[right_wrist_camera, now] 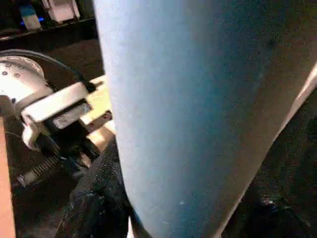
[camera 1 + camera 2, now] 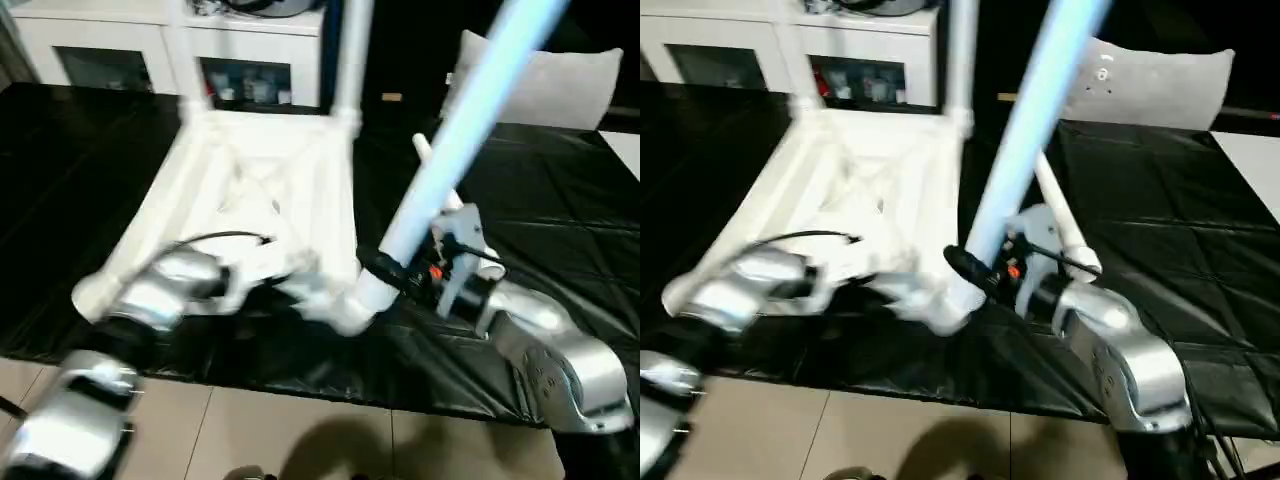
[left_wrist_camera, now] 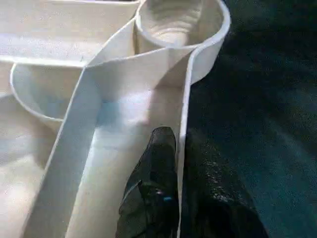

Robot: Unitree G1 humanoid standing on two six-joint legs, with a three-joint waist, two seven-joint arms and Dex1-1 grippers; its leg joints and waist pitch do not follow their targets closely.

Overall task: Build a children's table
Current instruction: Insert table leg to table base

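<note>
The white table top (image 2: 270,190) lies upside down on the black cloth, with two legs (image 2: 350,60) standing in its far corner sockets. My right gripper (image 2: 385,270) is shut on a third leg (image 2: 450,130). That leg leans up to the right, and its lower end is in the air at the top's near right corner (image 2: 345,310); it is not seated. Another leg (image 2: 1065,225) lies on the cloth behind it. My left gripper (image 3: 181,148) is shut on the top's thin rim wall, one finger (image 3: 158,163) inside and one outside, near an empty round socket (image 3: 178,20).
A white cabinet with glass doors (image 2: 110,50) stands behind the work surface. A pale cushion-like shape (image 2: 540,85) is at the back right. The black cloth (image 2: 560,200) ends at the front edge, above tiled floor (image 2: 300,430).
</note>
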